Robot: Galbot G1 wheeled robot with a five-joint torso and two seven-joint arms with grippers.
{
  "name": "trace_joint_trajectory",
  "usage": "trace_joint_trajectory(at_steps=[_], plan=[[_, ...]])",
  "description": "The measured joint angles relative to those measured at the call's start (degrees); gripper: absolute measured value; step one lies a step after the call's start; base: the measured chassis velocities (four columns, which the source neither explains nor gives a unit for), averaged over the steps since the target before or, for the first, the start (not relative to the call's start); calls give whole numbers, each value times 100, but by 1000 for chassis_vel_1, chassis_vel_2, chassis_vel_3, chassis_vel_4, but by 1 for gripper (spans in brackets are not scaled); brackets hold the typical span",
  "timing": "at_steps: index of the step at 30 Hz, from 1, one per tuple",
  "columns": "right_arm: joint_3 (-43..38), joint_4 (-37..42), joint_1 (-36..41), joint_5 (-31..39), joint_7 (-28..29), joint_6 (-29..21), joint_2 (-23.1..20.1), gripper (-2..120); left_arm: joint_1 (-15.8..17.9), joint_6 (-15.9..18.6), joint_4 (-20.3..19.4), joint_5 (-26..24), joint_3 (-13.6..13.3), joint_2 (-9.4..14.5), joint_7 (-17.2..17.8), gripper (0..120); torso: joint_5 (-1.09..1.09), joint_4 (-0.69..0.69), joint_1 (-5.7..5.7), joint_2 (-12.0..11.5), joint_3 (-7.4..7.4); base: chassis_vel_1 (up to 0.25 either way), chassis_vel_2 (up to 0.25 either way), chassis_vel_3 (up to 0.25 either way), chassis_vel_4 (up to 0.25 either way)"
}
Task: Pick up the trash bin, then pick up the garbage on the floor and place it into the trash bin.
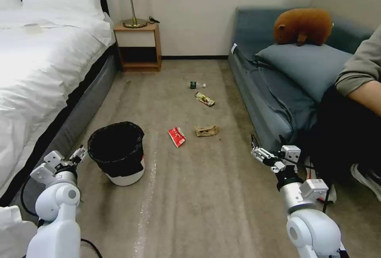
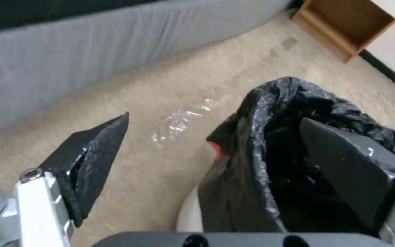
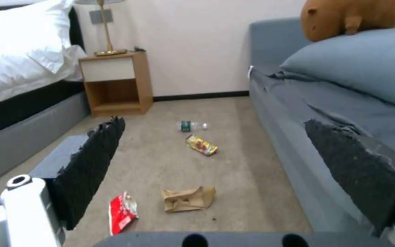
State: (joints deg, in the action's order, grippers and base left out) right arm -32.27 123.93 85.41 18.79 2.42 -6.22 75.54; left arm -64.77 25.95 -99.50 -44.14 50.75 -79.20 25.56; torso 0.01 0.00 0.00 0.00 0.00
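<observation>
Right now I'm looking down at the trash bin (image 1: 117, 153), which is standing upright on the floor (image 1: 206, 194) near the bed (image 1: 43, 63), its black bag (image 2: 271, 144) crinkled over the rim. My left pincer (image 2: 211, 151) is gaping wide just short of the rim, on the bed side: in the left wrist view one finger is showing in front of the bag's opening while the other is hanging outside over the carpet. I think the nearer finger is just short of touching the liner, though dark on dark makes that hard to judge. It is holding nothing.

My right pincer (image 3: 216, 161) is hovering beside the sofa (image 1: 278, 87), also spread wide and empty, and facing the litter. The red-and-white packet (image 1: 176, 136) is lying nearest the bin, with the crumpled brown paper bag (image 1: 206, 131) just beside it on the sofa side. Farther off toward the wall, the gold-brown snack wrapper (image 1: 204, 99) is lying near the small bottle (image 1: 195, 85), which is on its side. All four pieces are resting on the carpet, well apart from either pincer. A nightstand (image 1: 139, 45) is standing by the bed at the far wall.
</observation>
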Motion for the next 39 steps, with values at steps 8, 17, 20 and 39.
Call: trace_joint_trajectory(at_steps=[8,17,20,39], plan=[[24,-15,155,-180,-287,205,44,100,127,210,-115,-506,-161,-36,-64,100,0,-1,0,0,0,0,0,0,0],[72,-27,205,-197,-491,345,27,100,155,321,120,-407,-107,-3,-17,100,-1,0,0,0,0,0,0,0,0],[60,-25,272,-197,-574,424,14,100,224,267,334,-355,-95,14,-41,100,-1,0,0,0,0,0,0,0,0],[311,25,442,-456,-820,633,105,100,591,-147,1118,-400,-215,-170,-497,78,-1,-1,0,0,0,0,0,0,0]])
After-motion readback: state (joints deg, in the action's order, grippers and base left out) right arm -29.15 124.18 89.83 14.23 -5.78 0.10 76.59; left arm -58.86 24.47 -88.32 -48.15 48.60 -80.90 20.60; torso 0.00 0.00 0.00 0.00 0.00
